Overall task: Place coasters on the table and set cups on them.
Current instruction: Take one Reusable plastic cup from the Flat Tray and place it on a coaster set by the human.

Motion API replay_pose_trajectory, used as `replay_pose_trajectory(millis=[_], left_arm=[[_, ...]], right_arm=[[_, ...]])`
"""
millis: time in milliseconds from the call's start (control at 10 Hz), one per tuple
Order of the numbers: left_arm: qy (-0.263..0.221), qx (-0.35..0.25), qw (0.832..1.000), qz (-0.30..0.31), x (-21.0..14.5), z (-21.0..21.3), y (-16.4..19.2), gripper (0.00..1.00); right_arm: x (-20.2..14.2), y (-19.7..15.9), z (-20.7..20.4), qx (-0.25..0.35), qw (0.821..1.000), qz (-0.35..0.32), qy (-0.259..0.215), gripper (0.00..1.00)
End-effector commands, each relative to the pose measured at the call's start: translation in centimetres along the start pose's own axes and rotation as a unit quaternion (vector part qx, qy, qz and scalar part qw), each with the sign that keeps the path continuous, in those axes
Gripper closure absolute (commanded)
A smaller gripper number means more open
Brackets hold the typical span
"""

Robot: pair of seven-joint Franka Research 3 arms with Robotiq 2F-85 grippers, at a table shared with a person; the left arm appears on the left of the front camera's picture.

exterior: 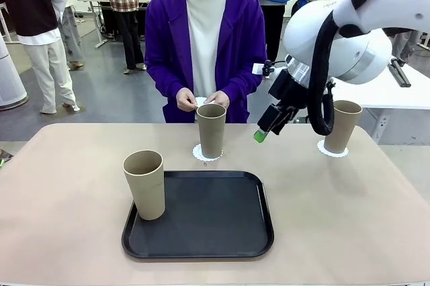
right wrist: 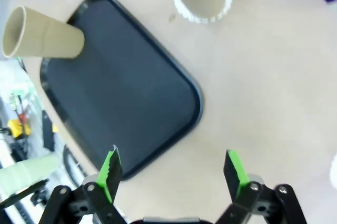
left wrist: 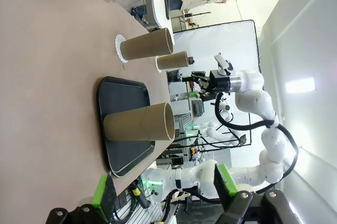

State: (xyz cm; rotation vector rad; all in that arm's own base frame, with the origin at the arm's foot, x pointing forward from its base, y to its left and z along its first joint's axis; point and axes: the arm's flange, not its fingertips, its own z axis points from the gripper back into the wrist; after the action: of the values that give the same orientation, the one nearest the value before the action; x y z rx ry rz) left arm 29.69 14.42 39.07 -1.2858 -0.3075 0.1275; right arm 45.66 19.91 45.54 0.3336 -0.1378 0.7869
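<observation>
On the table point(exterior: 67, 185) in the front view, one tall tan cup point(exterior: 211, 130) stood on a lacy white coaster point(exterior: 200, 154) and another cup point(exterior: 342, 125) stood likewise. The third cup point(exterior: 144, 184) sat on the tray point(exterior: 222, 232), probably because the person's hands point(exterior: 216, 100) held its coaster. In the left wrist view, the left gripper point(left wrist: 163, 190) gaped empty. In the right wrist view, the right gripper point(right wrist: 174, 174) hung wide and empty.

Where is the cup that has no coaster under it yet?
In the front view that cup stands upright on the left part of the black tray, nearer the robot than the other two cups.
</observation>
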Motion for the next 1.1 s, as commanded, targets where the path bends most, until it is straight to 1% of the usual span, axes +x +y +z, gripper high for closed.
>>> replay_pose_trajectory(millis=[0, 100, 200, 300, 1000], left_arm=[[-0.003, -0.007, 1.0, -0.007, 0.0, 0.1, 0.0, 0.0], [-0.003, -0.007, 1.0, -0.007, 0.0, 0.1, 0.0, 0.0], [-0.003, -0.007, 1.0, -0.007, 0.0, 0.1, 0.0, 0.0], [-0.003, -0.007, 1.0, -0.007, 0.0, 0.1, 0.0, 0.0], [-0.003, -0.007, 1.0, -0.007, 0.0, 0.1, 0.0, 0.0]], right_arm=[[1.5, 2.5, 3.4, -0.014, 0.998, -0.024, 0.055, 0.0], [1.9, 3.4, 4.3, -0.041, 0.996, -0.035, 0.069, 0.0], [2.3, 3.9, 4.5, -0.05, 0.994, -0.043, 0.084, 0.0], [0.6, 2.7, 3.3, -0.029, 0.998, -0.029, 0.049, 0.0], [0.6, 2.7, 3.3, -0.029, 0.998, -0.029, 0.049, 0.0]])
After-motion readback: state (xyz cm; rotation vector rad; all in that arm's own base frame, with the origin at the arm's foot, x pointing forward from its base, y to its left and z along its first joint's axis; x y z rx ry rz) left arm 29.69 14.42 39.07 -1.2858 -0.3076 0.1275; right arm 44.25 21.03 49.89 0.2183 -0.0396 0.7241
